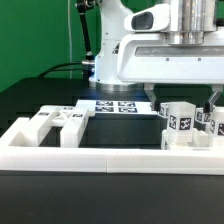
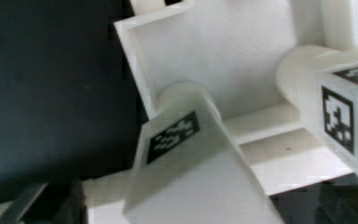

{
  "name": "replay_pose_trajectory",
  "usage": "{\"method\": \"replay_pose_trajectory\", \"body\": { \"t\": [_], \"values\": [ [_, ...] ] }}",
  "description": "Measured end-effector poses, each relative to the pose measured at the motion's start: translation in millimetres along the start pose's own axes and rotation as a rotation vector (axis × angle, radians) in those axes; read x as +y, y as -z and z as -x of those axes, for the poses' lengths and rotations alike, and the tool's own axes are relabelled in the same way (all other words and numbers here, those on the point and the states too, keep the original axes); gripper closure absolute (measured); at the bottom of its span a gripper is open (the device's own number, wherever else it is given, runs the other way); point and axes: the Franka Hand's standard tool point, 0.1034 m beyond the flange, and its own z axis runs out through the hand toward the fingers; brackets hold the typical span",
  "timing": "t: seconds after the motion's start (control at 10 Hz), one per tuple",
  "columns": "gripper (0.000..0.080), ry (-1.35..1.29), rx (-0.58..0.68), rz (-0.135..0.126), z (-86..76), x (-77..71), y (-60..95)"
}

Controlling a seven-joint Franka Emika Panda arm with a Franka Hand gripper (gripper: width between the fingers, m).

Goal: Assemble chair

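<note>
Border rail [image 1: 110,152]: long, low, white, lying across the front of the dark bench [image 1: 40,195]; nearest thing to the exterior camera.
Flat chair parts [image 1: 60,120]: white tagged blocks lying flat just behind the border rail, at 9 o'clock of the marker board [image 1: 115,105] (clock read on the exterior picture, 12 = away from the camera).
Marker board: thin, white, tags up, mid-bench, between the two groups of chair parts.
Upright chair parts [image 1: 185,125]: faceted white pieces standing close together, tags facing the camera, at 3 o'clock of the marker board, just behind the border rail.
Claw [image 1: 186,102]: hangs over the upright chair parts with jaws spread wide, a dark finger [image 1: 213,102] at each side of the left one; nothing seen clamped; contact cannot be told.
Wrist view: faceted tagged part [image 2: 345,90] and slanted tagged slab [image 2: 179,150] fill the picture close together; whether joined cannot be told; dark bench beyond.
Arm [image 1: 125,55]: white, at 12 o'clock of the marker board.
</note>
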Motion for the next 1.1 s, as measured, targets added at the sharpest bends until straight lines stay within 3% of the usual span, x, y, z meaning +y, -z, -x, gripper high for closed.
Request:
{"method": "replay_pose_trajectory", "body": {
  "t": [0.5, 0.6, 0.7, 0.9, 1.1],
  "values": [
    [0.0151, 0.387, 0.000, 0.018, -0.5, 0.8, 0.4],
    [0.0273, 0.452, -0.001, 0.026, -0.7, 1.4, 0.4],
    [0.0273, 0.461, -0.001, 0.027, -0.7, 1.7, 0.4],
    [0.0510, 0.453, -0.001, 0.027, -0.7, 1.9, 0.4],
    [0.0509, 0.437, -0.001, 0.027, -0.8, 2.0, 0.3]
  ]
}}
